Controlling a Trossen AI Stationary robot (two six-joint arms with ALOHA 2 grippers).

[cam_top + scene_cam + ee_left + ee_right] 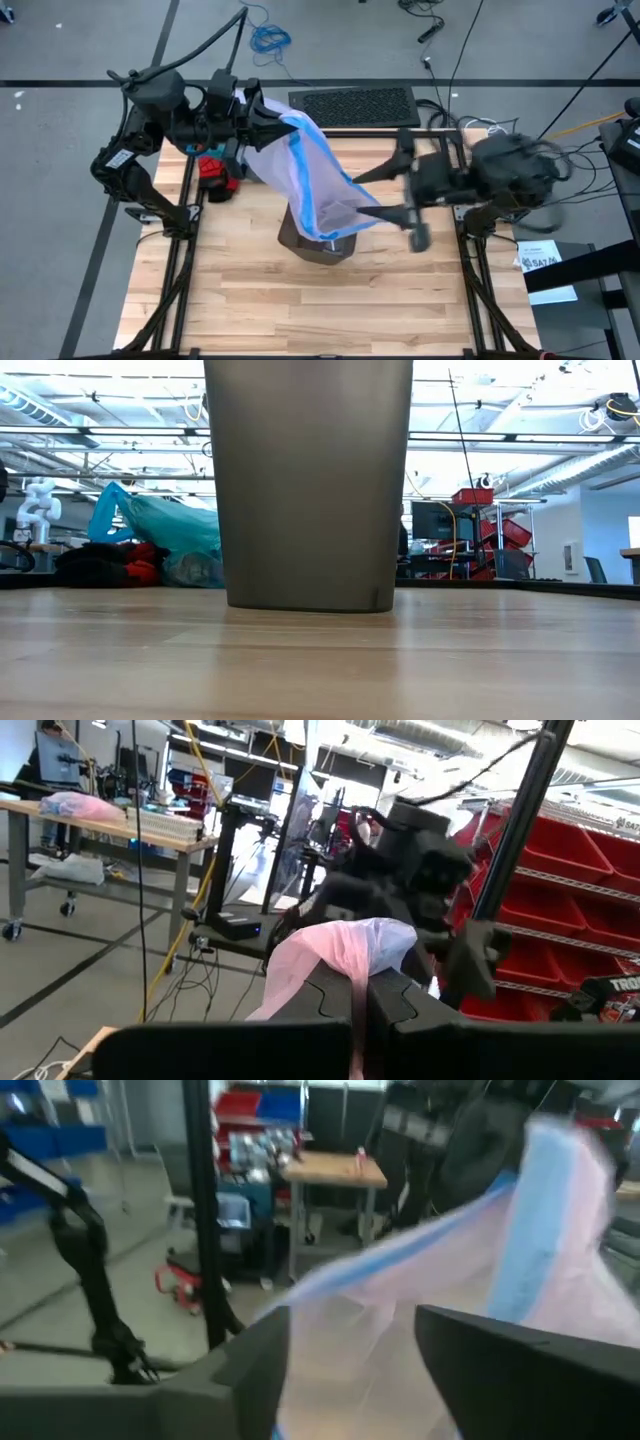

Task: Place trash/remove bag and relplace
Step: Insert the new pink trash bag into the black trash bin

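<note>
Two grippers, one pink bag, one bin, one teal-green bag.

Stretched above the single dark bin at the middle of the table: one pale pink bag with a blue edge. Clamped on its far end, fingers pressed together: the left gripper. At its near end, fingers spread apart with the film between them: the right gripper. Lying crumpled on the far left of the table, well apart from the bin and beside one red object: the teal-green bag, untouched by either gripper.
</note>
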